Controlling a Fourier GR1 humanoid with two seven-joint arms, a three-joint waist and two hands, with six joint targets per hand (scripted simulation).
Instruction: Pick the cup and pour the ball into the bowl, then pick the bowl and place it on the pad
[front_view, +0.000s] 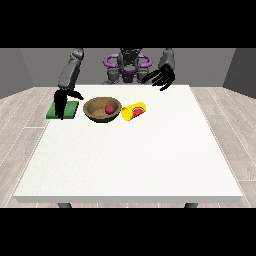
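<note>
A brown wooden bowl (102, 109) stands on the white table (130, 160) with a red ball (109, 109) inside it. Just right of the bowl a yellow cup (134, 111) lies on its side, its red-printed side turned toward the camera. A green pad (70, 110) lies left of the bowl. The hand at the view's left (62, 100) hangs over the pad with its fingers straight and pointing down, holding nothing. The hand at the view's right (161, 77) hovers above the table's far edge, fingers spread, well apart from the cup.
The robot's torso (128, 67) stands behind the far edge. The table's near half is bare white surface, and wood flooring surrounds it.
</note>
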